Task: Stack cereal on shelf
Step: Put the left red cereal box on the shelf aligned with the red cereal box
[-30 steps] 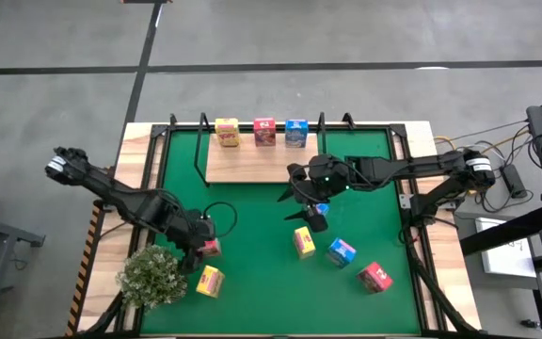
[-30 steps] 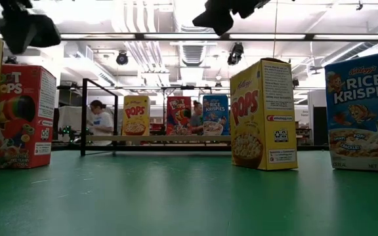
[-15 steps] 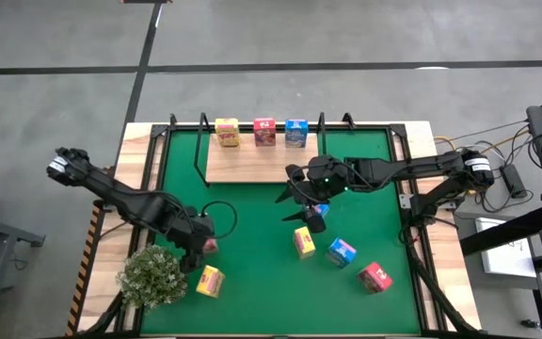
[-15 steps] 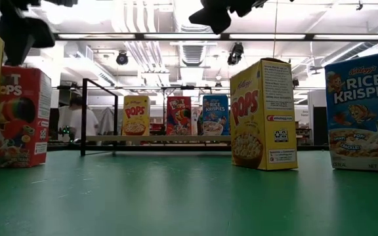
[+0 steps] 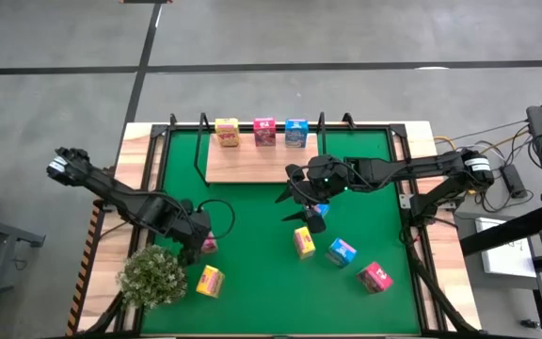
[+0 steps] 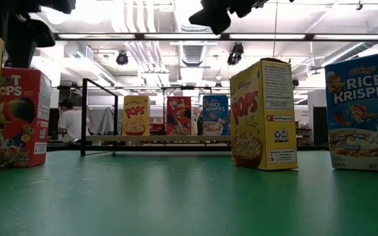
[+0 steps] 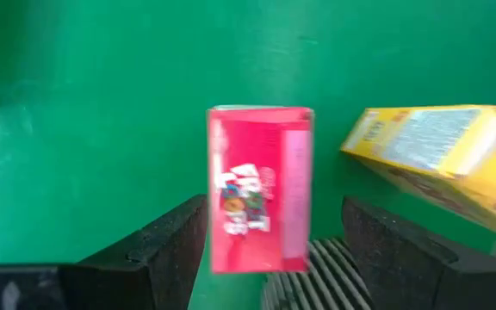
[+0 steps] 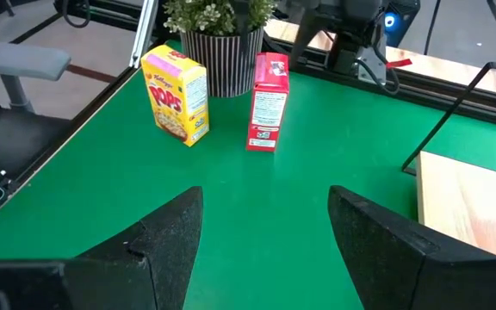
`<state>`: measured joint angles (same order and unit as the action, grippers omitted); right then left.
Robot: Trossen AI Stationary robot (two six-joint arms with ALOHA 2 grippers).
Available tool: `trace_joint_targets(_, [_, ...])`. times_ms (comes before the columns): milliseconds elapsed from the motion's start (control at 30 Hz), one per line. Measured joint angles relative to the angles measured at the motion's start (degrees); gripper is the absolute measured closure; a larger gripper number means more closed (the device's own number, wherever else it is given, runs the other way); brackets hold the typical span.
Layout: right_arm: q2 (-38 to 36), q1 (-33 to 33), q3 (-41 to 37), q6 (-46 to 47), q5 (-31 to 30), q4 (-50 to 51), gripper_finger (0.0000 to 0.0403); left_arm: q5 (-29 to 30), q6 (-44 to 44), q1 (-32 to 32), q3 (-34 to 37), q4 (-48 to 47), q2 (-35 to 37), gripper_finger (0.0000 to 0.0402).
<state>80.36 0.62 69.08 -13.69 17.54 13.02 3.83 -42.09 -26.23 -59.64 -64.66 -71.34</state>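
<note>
Red cereal carton [image 7: 259, 188] stood upright on the green mat [image 5: 252, 235] between the spread fingers of the left hand [image 5: 199, 243], not gripped. Three cartons stood in a row on the wooden shelf [image 5: 252, 162]. Above mid-mat, the right hand [image 5: 301, 209] hung partly open, holding nothing.

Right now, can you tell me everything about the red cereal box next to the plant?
The red cereal box is a small pink-red printed carton, cardboard by its look, with a cartoon picture on its face. It stands upright on the green mat, close to the potted plant and a yellow box. The left gripper hangs just above it, fingers open on either side, not gripping it yet. Only the mat touches it.
</note>
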Motion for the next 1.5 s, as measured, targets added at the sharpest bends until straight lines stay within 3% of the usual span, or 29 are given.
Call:
trace_joint_targets(400, [0.02, -0.01, 0.0, 0.2, 0.0, 0.28, 0.0163, 2.02, -1.03, -0.43, 3.98, 2.58, -0.8, 0.0157])
trace_joint_targets(833, [-0.45, -0.03, -0.36, -1.87, -0.22, 0.47, 0.0163, 3.12, -0.36, -0.6, 3.61, 2.92, -3.62, 0.0251])
trace_joint_targets(933, [-1.89, -0.35, -1.59, -2.06, -2.84, 0.33, 0.0163, 3.16, 0.86, -0.6, 2.34, 2.93, -3.21, 0.0265])
trace_joint_targets(1067, [-4.89, -0.63, -4.55, -2.29, -5.53, -0.57, 0.0163, 4.21, 5.0, -0.39, -0.68, 2.82, -3.03, 0.0271])
trace_joint_targets(1267, [-10.79, -0.63, -8.98, -2.86, -5.6, -4.63, 0.0163, 12.92, 16.01, 0.95, -7.93, 3.05, -2.98, 0.0271])
trace_joint_targets(1500, [-13.99, -0.61, -12.23, -4.26, -5.61, -8.0, 0.0163, 17.97, 29.96, 6.31, -15.92, 3.97, -2.9, 0.0271])
